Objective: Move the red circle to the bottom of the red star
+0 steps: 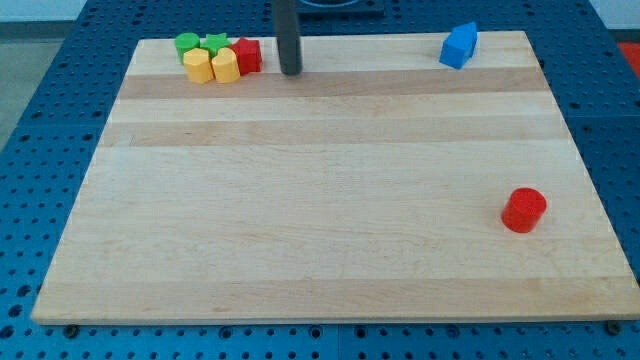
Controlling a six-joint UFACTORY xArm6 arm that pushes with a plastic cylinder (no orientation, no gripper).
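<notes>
A red circle [523, 210] sits near the table's [300, 230] right edge, toward its bottom. Far off, by the top-left corner, a red star [248, 55] touches yellow [211, 66] and green blocks [199, 43]. My tip [291, 71] rests just right of the star. Blue blocks [459, 45] occupy the top-right corner. My end effector shows.

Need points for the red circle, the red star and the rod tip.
red circle [524, 209]: camera view, on its round top face.
red star [247, 55]: camera view, on its front side, at the right end of the block cluster.
my tip [290, 72]: camera view, at the rod's very bottom end, just right of the red star.
</notes>
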